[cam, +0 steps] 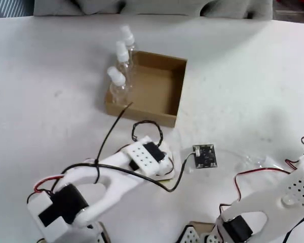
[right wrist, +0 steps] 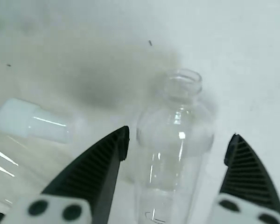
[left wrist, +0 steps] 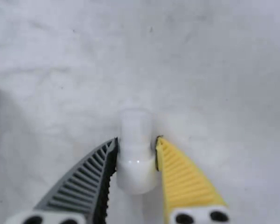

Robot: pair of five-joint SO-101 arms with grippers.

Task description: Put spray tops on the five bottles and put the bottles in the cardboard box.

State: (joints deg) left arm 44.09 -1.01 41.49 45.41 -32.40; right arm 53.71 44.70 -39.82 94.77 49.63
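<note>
Three capped bottles [cam: 122, 61] stand in a row along the left wall of the cardboard box [cam: 162, 101] on the white tabletop [cam: 243, 76]. From overhead it is hard to say whether they are inside that wall or just outside it.

The left hand [left wrist: 136, 142] is clamped on a loose spray top [left wrist: 136, 172], its grey and yellow fingers pressed against opposite sides. The right hand [right wrist: 177, 140] is spread wide and grips nothing; a bare bottle [right wrist: 175, 116], its neck uncovered, sits between the fingers, apart from both.

The bare bottle looks like thin clear plastic: probably light, smooth enough to slip, and easy to tip or dent under a hard squeeze. A hold around the body, below the shoulder, would likely suit it best. The spray top appears small and stiff, and a grip on its white collar should leave the underside free to meet the neck.

The bare bottle's base is cut off, so it is unclear whether it stands or lies. Beside it lies a second spray top [right wrist: 28, 122]; the glints next to that may be another bottle.
</note>
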